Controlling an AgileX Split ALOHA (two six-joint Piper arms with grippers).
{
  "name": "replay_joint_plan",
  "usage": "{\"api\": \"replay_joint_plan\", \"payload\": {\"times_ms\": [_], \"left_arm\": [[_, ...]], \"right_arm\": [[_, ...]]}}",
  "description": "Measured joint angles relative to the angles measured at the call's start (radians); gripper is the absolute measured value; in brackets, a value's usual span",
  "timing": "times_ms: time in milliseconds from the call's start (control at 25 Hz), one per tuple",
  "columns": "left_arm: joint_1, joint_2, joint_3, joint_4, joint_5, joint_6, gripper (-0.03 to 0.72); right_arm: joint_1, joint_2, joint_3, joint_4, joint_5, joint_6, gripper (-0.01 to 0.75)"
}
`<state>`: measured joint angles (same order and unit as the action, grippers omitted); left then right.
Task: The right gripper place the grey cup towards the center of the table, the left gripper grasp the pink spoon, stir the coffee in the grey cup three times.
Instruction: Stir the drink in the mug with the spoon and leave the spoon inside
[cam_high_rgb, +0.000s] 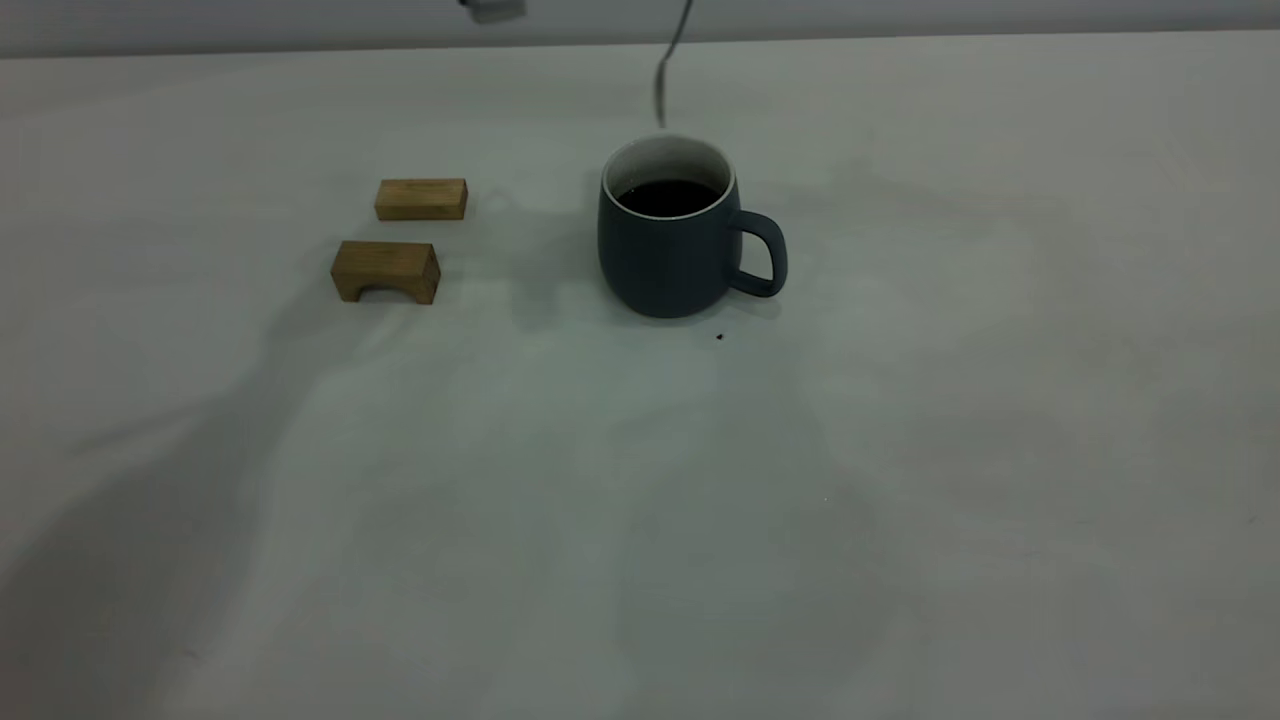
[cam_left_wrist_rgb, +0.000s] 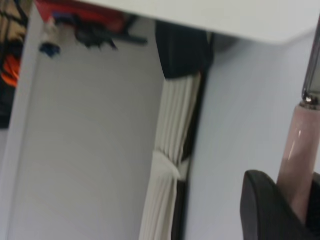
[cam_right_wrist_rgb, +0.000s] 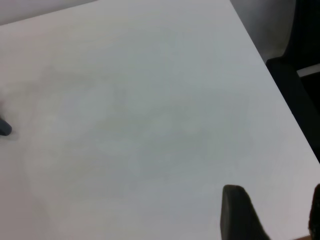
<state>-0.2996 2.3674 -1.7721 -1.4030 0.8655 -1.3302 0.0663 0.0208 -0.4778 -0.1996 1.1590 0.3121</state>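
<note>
The grey cup (cam_high_rgb: 680, 250) stands upright near the middle of the table (cam_high_rgb: 900, 450), its handle pointing right, with dark coffee (cam_high_rgb: 668, 197) inside. The pink spoon (cam_left_wrist_rgb: 299, 150) is clamped by its pale pink handle in my left gripper (cam_left_wrist_rgb: 294, 197), which is shut on it. In the exterior view the spoon's metal neck and bowl (cam_high_rgb: 664, 72) hang just above the cup's far rim, clear of the coffee. My right gripper (cam_right_wrist_rgb: 277, 217) hovers open over bare table (cam_right_wrist_rgb: 140, 125) with a reddish-brown thing between its fingers; it does not show in the exterior view.
Two tan wooden blocks lie left of the cup: a flat one (cam_high_rgb: 421, 199) and an arched one (cam_high_rgb: 386, 271). A tiny black speck (cam_high_rgb: 719, 337) sits just in front of the cup. The table's edge (cam_right_wrist_rgb: 270, 65) runs close to my right gripper.
</note>
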Motion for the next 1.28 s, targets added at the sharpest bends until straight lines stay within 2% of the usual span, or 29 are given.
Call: {"api": "replay_joint_plan", "payload": {"times_ms": [160, 800, 1120, 1280], "left_arm": [[0.0, 0.047, 0.0, -0.078, -0.005, 0.086, 0.17], [0.007, 0.2, 0.0, -0.096, -0.006, 0.123, 0.17], [0.07, 0.208, 0.0, -0.084, 0.02, 0.125, 0.17], [0.066, 0.224, -0.001, -0.159, 0.0, 0.192, 0.17]], "right_arm": [[0.0, 0.0, 0.0, 0.0, 0.0, 0.0, 0.381], [0.0, 0.0, 0.0, 0.0, 0.0, 0.0, 0.381], [0.0, 0.0, 0.0, 0.0, 0.0, 0.0, 0.381], [0.0, 0.0, 0.0, 0.0, 0.0, 0.0, 0.381]]}}
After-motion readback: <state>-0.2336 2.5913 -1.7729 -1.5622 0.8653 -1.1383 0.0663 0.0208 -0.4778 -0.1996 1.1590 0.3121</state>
